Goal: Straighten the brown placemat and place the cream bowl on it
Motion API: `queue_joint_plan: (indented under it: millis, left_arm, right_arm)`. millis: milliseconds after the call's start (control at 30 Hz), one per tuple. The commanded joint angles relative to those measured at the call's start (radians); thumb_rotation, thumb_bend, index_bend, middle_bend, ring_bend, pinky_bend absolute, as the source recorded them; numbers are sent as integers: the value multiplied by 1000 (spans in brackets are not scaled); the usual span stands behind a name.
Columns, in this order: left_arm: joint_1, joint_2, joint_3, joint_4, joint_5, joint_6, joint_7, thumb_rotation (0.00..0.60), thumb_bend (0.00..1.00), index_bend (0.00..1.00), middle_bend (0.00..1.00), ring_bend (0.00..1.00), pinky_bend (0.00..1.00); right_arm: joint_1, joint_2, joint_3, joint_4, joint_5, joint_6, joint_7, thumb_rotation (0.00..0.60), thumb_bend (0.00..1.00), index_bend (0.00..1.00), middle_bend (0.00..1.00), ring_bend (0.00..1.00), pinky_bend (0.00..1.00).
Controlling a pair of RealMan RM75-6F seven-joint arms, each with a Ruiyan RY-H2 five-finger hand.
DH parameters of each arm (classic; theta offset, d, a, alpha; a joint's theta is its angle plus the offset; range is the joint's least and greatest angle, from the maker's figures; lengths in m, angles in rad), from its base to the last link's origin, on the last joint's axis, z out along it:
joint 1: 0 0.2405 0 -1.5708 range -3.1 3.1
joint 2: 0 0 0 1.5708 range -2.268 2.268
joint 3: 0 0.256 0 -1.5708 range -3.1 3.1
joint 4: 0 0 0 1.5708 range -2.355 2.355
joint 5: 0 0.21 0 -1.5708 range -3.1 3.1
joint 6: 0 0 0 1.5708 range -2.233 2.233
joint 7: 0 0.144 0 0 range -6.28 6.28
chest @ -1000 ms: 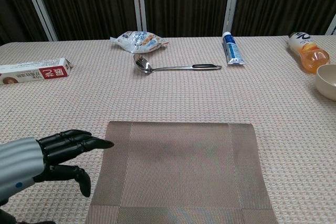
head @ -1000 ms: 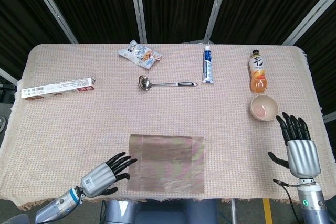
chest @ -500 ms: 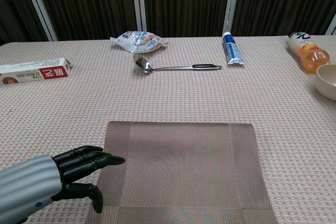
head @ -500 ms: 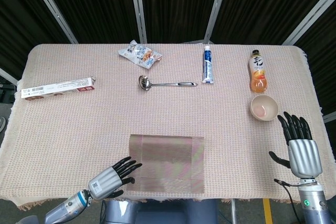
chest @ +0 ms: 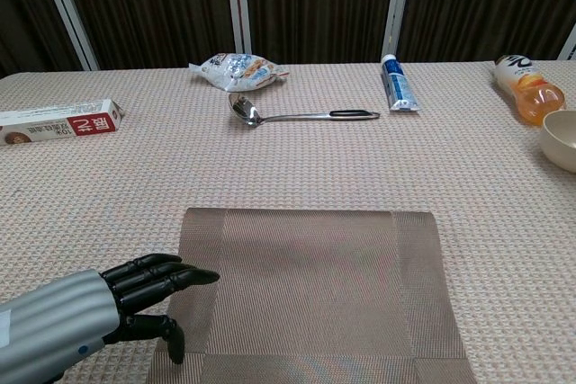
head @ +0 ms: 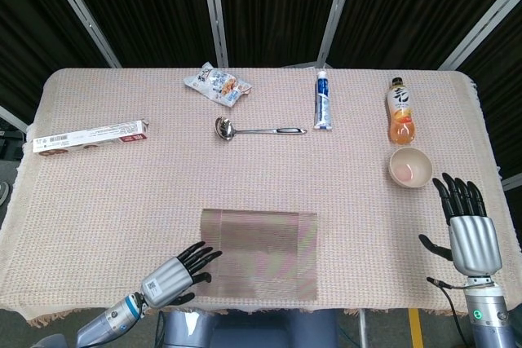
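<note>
The brown placemat (head: 260, 252) (chest: 310, 290) lies flat near the table's front edge, its sides square to that edge. My left hand (head: 178, 275) (chest: 135, 296) sits at the mat's front left corner, fingers stretched out with their tips over the mat's left border, holding nothing. The cream bowl (head: 409, 168) (chest: 562, 139) stands upright at the right, below the orange bottle. My right hand (head: 468, 230) is open and empty, fingers spread upward, a little in front of and right of the bowl. It shows only in the head view.
At the back lie a snack bag (head: 216, 85), a metal ladle (head: 255, 129), a blue toothpaste tube (head: 324, 100) and an orange drink bottle (head: 400, 111). A long red and white box (head: 88, 137) lies at the left. A woven cloth (head: 147, 193) covers the table.
My left hand has slid right and toward the front edge, its fingertips now over the mat's left border. The right hand has stayed in place; mat and bowl are unmoved.
</note>
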Motion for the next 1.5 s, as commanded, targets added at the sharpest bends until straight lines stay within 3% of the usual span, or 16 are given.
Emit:
queue_joint_plan:
  millis: [33,267,533,867,1133,1500]
  left_arm:
    - [-2,-10,6,11,-1,5,-1,600,215,390,0,0,0]
    - [-10,-19,16,15,-5,9,0,600,222,407,0,0,0]
    - [-17,-22,23,13,-15,8,2,600,335,412,0,0,0]
    - [-23,-29,37,12,-22,8,9,600,358,414,0,0,0]
    - [-19,-39,47,17,-34,2,4,600,466,453,0,0,0]
    - [-22,-44,44,11,-64,-7,-21,600,478,556,0,0,0]
  right_arm:
    - [0,0,0,0,0,0,0,600,0,0,0,0,0]
    - [0,0,0,2,-1,0,2,600,0,0,0,0,0]
    - [0,-1,-1,3,-2,-1,1,600,0,0,0,0,0]
    - [0,1,-1,1,-2,0,2,600,0,0,0,0,0]
    - [0,5,-1,-2,-3,-1,6,600,0,0,0,0,0]
    - [0,10,-1,-5,-7,1,12,600,0,0,0,0,0]
